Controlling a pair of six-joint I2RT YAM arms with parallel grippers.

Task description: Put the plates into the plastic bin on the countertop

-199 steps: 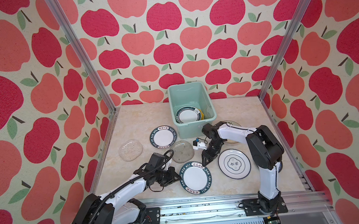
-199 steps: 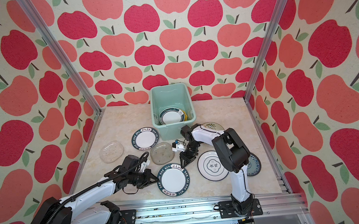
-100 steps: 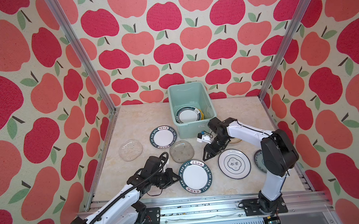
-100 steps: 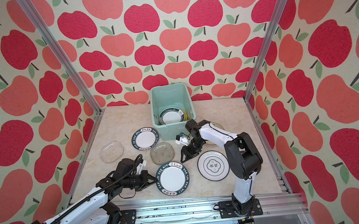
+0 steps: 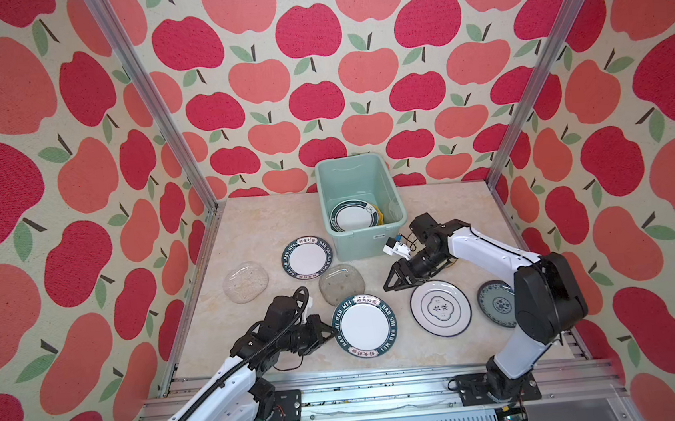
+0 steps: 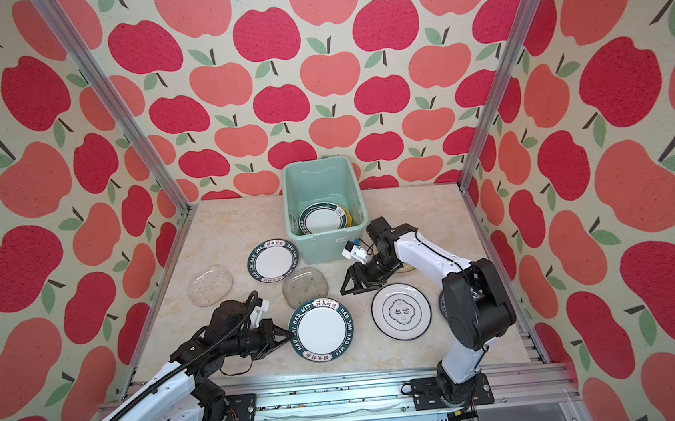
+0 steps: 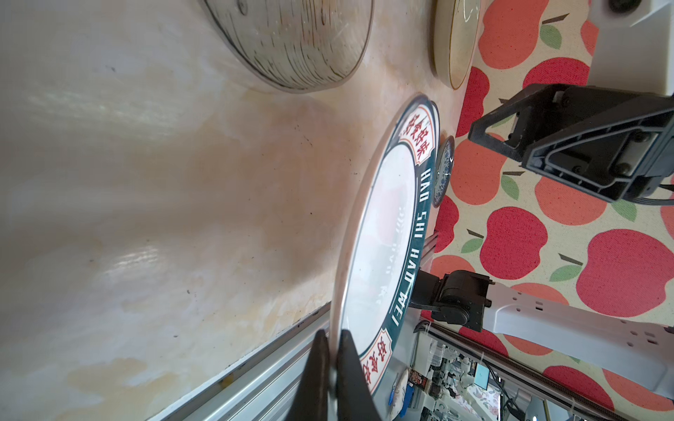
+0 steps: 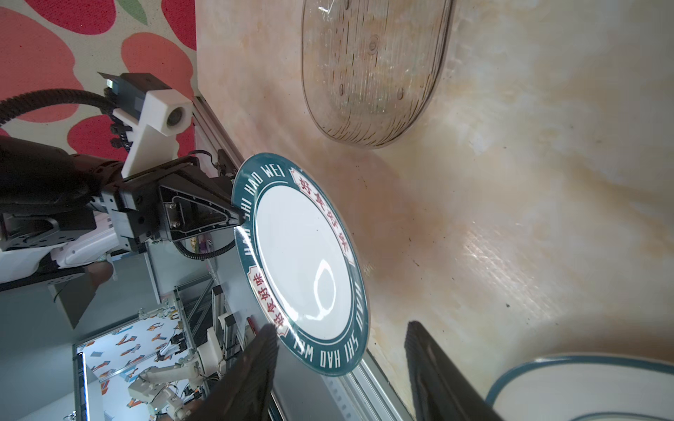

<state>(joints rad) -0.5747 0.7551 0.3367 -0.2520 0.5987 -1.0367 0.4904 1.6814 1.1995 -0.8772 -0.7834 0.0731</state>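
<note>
Jaws on the right claw point(image 5: 398, 286) have spread wider over the last second, empty, near the green-rimmed plate point(image 5: 365, 332); the left claw point(image 5: 332, 332) stays pinched on that plate's rim, tilting it off the counter point(image 5: 262, 230), well short of the bin point(image 5: 362, 245). Likely a 2-claw handover or steadying comes next

Top views look down from high on the near side, facing the far wall point(image 5: 317, 96) — wrist cameras skim the countertop point(image 7: 146, 182), sharing one green-rimmed plate point(image 8: 302, 255).
</note>
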